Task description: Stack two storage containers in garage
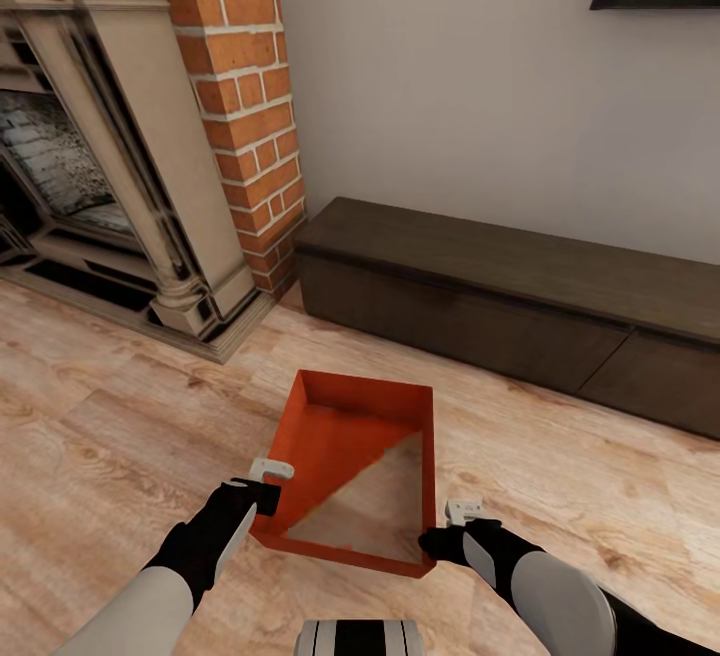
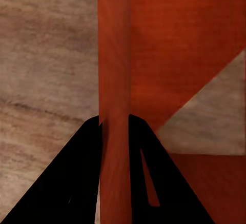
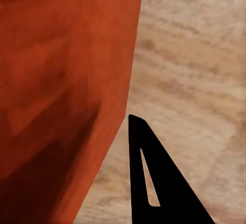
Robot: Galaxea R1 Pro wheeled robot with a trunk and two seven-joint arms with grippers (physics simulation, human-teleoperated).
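One orange-red container [image 1: 355, 466], two grippers.

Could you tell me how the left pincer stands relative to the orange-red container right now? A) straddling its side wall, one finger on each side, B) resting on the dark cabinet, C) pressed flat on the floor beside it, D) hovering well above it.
A: in the left wrist view, the container wall runs up between the left pincer's two dark fingers.

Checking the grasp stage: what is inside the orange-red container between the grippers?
Nothing lies inside the storage container: just its orange-red walls and, through the bottom, pale wood-plank floor. The left gripper straddles one side wall; the right gripper is at the opposite wall.
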